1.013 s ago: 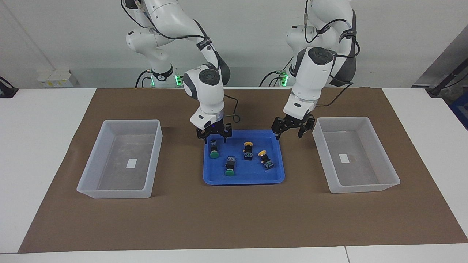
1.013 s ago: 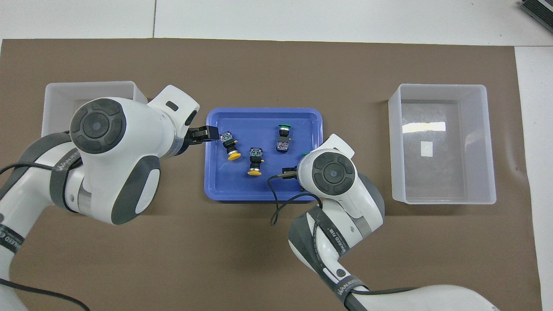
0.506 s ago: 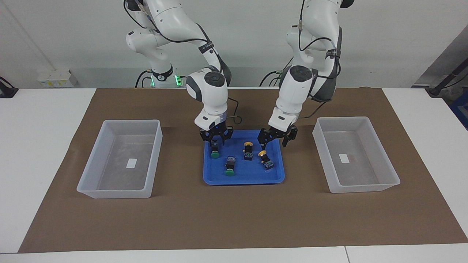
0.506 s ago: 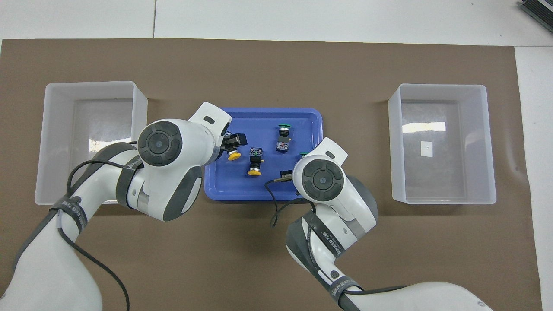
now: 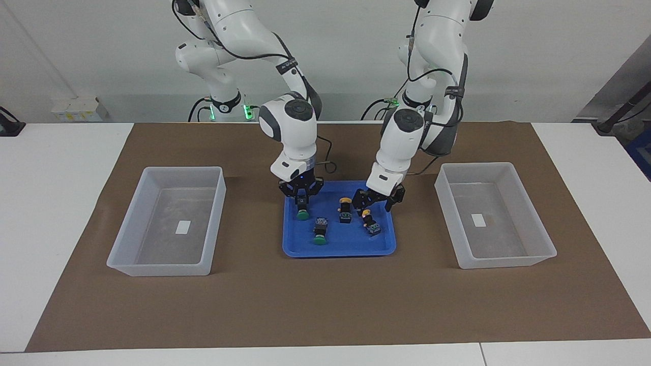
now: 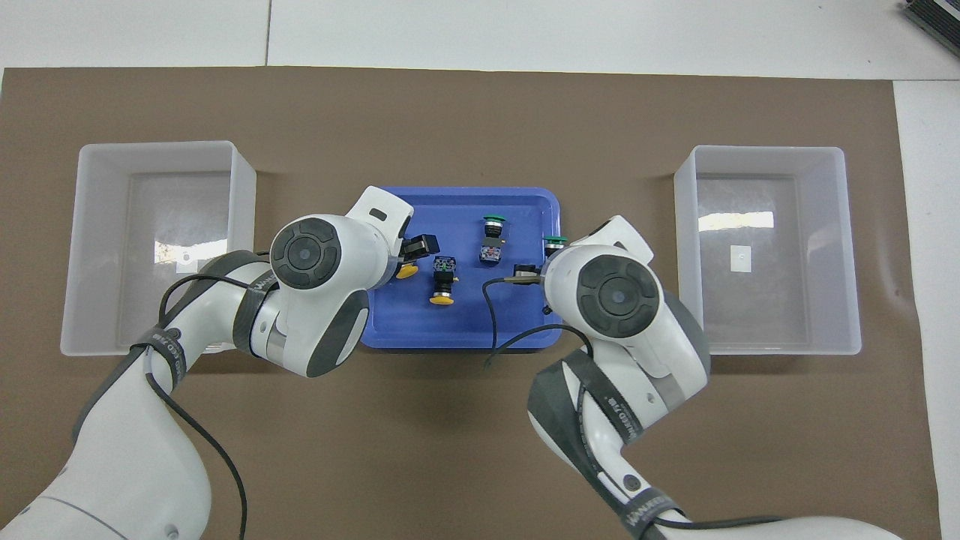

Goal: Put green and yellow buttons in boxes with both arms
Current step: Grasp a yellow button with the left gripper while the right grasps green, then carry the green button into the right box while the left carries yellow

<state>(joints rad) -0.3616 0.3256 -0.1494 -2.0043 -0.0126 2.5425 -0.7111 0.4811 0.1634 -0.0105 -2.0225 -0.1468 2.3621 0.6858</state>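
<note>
Brown paper covers the table, with a clear box (image 5: pixel 168 223) at each end and a blue tray (image 5: pixel 339 248) between. Right gripper (image 5: pixel 301 199) – fingers clamped on a green button (image 5: pixel 302 211), cap sideways. Left gripper (image 5: pixel 375 203), fingers spread wide, straddles a yellow button (image 5: pixel 370 222) lying just beneath, tilted.

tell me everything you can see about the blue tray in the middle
The blue tray is a shallow, rounded-corner rectangle of glossy plastic with a low raised rim. It lies flat on the brown mat, midway between two clear boxes. Three buttons lie on its floor: one green-capped, two yellow-capped. A second green button is gripped in the shut right gripper over the tray; the open left gripper is over one yellow button.
</note>
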